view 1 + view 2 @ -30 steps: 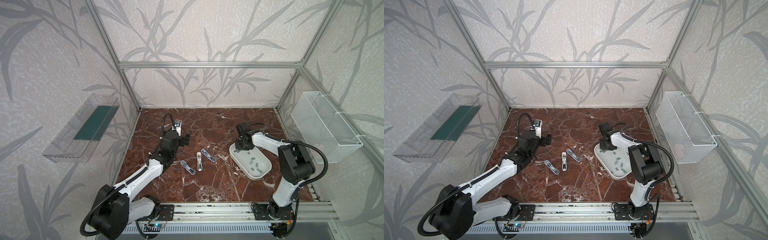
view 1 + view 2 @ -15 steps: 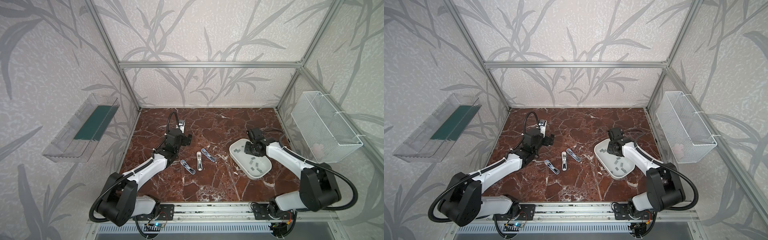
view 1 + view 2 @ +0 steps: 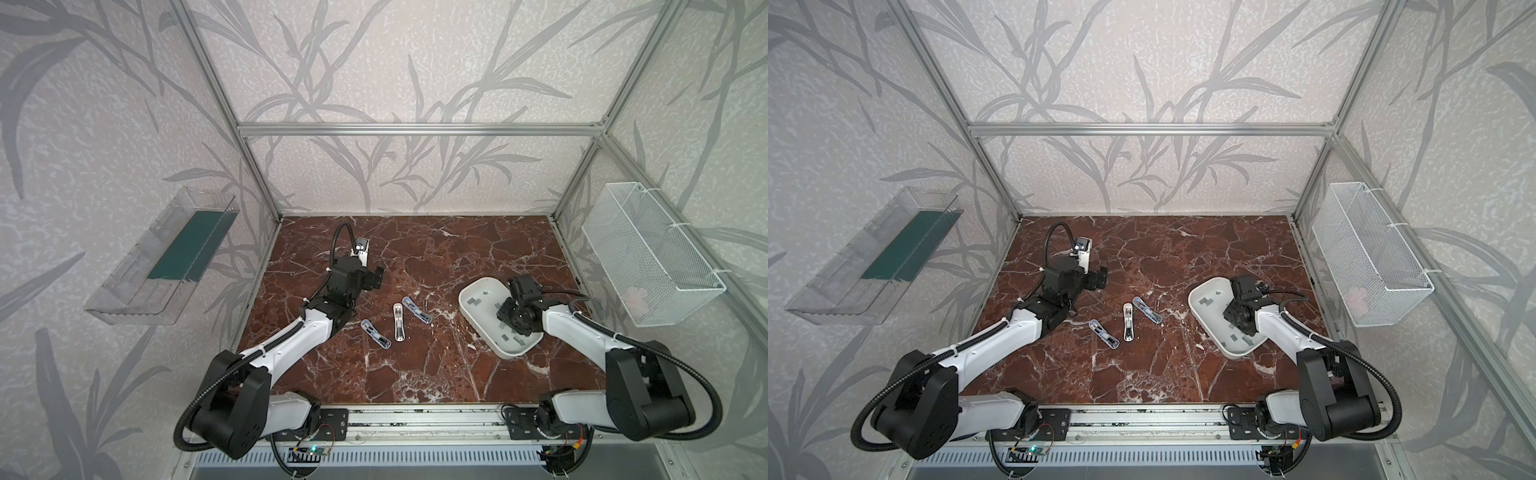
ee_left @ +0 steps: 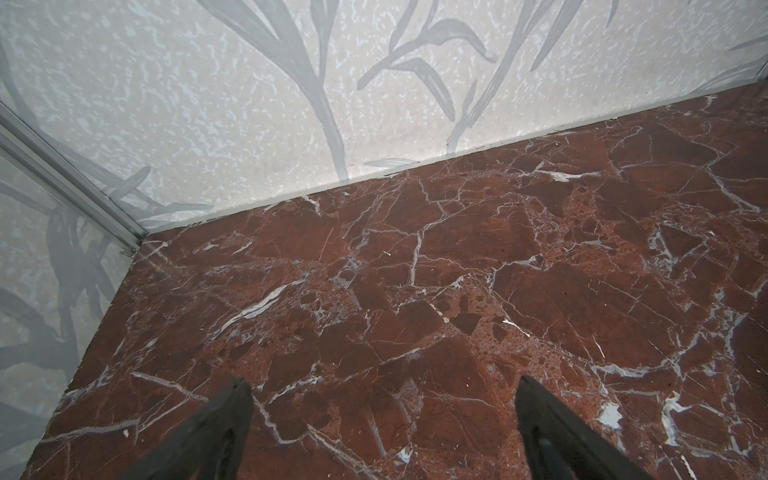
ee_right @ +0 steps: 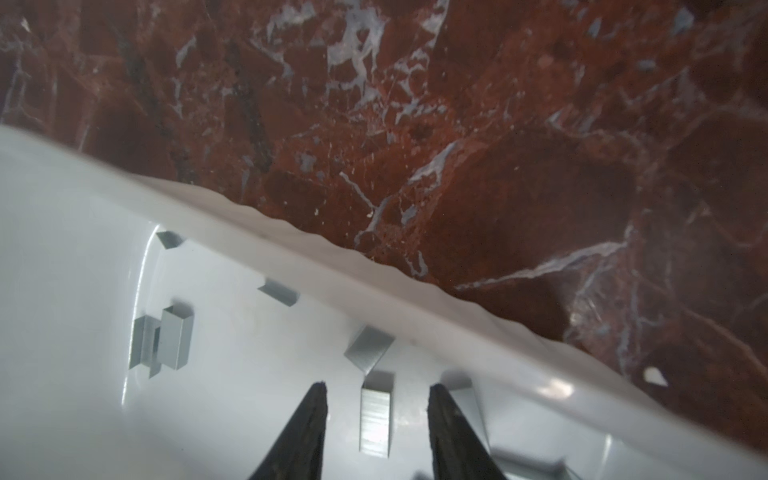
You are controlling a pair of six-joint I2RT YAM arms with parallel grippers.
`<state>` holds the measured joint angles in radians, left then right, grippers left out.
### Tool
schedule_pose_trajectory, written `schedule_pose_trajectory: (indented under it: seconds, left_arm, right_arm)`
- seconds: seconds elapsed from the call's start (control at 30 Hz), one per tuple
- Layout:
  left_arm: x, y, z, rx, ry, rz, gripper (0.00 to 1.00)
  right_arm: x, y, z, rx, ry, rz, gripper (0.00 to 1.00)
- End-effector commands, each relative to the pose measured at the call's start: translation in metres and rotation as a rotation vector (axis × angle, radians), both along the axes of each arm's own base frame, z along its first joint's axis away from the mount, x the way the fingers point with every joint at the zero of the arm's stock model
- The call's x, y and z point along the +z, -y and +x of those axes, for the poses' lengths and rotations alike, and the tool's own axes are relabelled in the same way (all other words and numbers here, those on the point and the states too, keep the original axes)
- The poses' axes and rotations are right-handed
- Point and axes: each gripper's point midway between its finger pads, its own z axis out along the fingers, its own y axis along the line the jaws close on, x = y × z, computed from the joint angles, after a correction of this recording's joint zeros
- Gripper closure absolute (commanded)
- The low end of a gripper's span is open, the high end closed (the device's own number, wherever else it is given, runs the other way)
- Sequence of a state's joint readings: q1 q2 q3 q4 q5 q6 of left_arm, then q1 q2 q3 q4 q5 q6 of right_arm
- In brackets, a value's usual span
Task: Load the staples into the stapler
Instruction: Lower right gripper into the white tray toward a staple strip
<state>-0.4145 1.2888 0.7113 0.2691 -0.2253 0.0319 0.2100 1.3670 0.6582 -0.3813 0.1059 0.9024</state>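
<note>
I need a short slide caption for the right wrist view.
Open fingers of the right gripper straddle one grey staple strip, without touching it, in a white tray on the marble table.

I operate inside a robotics lab test cell. Evidence: an aluminium-profile frame (image 3: 415,129) encloses the marble-pattern tabletop (image 3: 436,374); printed leaf panels (image 3: 478,54) serve as walls; a slotted mounting rail (image 3: 415,424) spans the front edge.

- Pale grey wallpapered walls (image 3: 374,62) with darker grey leaf sprays, evenly lit.
- Silver aluminium frame bars (image 3: 415,129) along the edges.
- Red-brown, white-veined marble floor (image 3: 436,374).
- Clear plastic bin (image 3: 124,303), green inside, on the left wall.
- White wire-mesh basket (image 3: 648,257) on the right wall.
</note>
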Motion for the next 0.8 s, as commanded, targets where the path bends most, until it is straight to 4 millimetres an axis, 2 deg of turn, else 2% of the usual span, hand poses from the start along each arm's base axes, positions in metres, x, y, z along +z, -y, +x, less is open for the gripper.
schedule_pose_trajectory:
  seconds: [0.0,0.23,0.43,0.63,0.77]
  left_arm:
    - [0.003,-0.003,-0.003,-0.001,0.012,-0.010,0.01]
    - [0.002,-0.003,-0.002,0.000,0.011,-0.004,0.01]
    - [0.000,-0.002,-0.001,-0.003,0.009,0.000,0.01]
    - [-0.003,-0.002,0.001,-0.004,0.002,0.008,0.01]
    - [-0.004,-0.002,0.002,-0.003,-0.003,0.012,0.01]
  right_arm:
    - [0.008,-0.001,0.015,-0.020,0.041,0.016,0.57]
    - [-0.007,0.006,0.023,-0.038,0.023,-0.015,0.59]
    - [-0.010,0.009,0.030,-0.025,0.005,-0.055,0.60]
    - [-0.015,0.004,0.032,0.019,-0.029,-0.051,0.72]
    - [-0.019,0.000,0.028,0.043,-0.061,-0.058,0.76]
